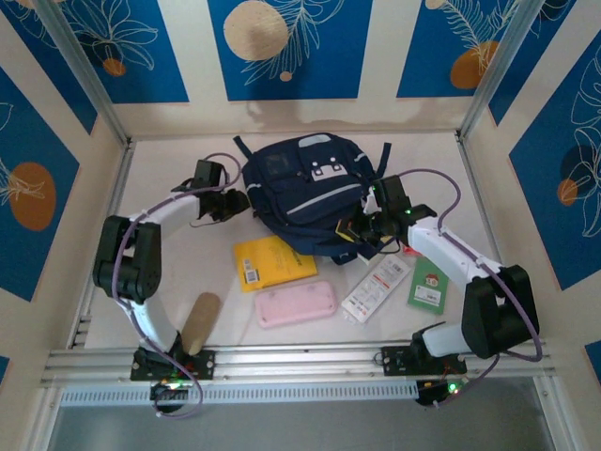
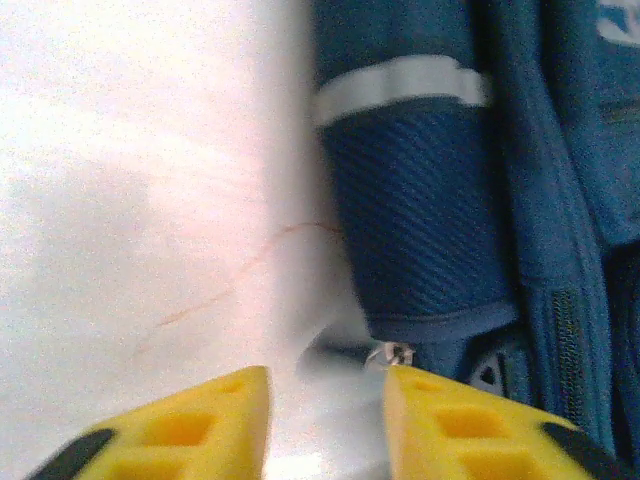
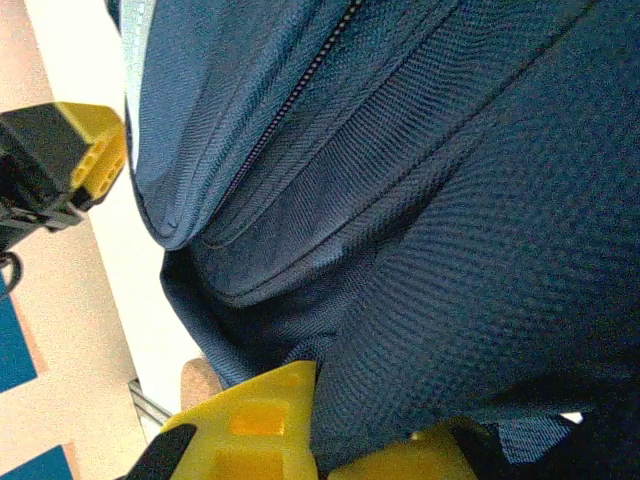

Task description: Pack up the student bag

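The student bag [image 1: 300, 188] lies flat at the back middle of the table [image 1: 169, 164], by far the largest thing on it, and both arms meet it. The right gripper [image 3: 330, 440] is closed tight on the bag – its yellow fingers pinch a fold of navy fabric at the near right edge. The left gripper [image 2: 327, 390] stands part open just beside the bag's left side, with only bare table between its jaws; its right fingertip sits close to a small metal zipper pull [image 2: 390, 352], though whether they touch I cannot tell.

The bag is navy weave with a pale reflective stripe [image 2: 400, 85] across a side pocket, white patches on the front and a zip line running along the panel above the pinched fold.

Each arm rises from its base at the near edge, bends out at the elbow and reaches inward – the left forearm to the bag's left flank, the right to its near right corner.

Near the bases lie a yellow booklet [image 1: 272, 263], a pink case [image 1: 296, 304], a white packet [image 1: 377, 287], a tan cylinder [image 1: 200, 322] and a green card [image 1: 429, 285].
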`<action>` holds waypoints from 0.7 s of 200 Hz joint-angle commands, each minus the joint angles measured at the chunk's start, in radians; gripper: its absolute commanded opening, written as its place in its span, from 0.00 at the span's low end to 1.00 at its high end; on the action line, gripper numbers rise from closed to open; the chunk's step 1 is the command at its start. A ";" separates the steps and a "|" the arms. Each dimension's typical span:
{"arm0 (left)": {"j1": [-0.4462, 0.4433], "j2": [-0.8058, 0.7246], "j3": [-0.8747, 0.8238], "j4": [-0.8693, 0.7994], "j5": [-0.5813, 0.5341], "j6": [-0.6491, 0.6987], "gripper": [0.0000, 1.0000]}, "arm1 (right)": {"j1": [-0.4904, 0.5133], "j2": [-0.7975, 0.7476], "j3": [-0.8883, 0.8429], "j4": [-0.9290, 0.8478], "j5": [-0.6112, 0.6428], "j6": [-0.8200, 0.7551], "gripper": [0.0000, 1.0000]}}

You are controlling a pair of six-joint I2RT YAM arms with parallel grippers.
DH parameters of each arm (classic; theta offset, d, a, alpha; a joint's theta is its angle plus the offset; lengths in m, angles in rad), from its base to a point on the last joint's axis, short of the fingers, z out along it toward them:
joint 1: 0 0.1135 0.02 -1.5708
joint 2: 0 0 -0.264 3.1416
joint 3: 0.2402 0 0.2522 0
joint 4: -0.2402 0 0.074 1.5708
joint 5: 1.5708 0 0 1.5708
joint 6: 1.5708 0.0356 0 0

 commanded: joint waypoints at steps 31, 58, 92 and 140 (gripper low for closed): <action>-0.003 -0.254 -0.058 -0.256 -0.157 -0.043 0.47 | 0.016 0.046 0.096 -0.046 0.046 -0.106 0.11; -0.048 -0.324 -0.082 -0.455 -0.308 -0.065 0.59 | 0.050 0.045 0.130 -0.106 0.169 -0.138 0.52; -0.127 -0.413 -0.167 -0.600 -0.482 -0.061 0.96 | 0.110 0.019 0.149 -0.146 0.279 -0.164 0.81; -0.180 -0.549 -0.345 -0.704 -0.506 -0.088 1.00 | 0.165 -0.017 0.146 -0.157 0.326 -0.191 0.99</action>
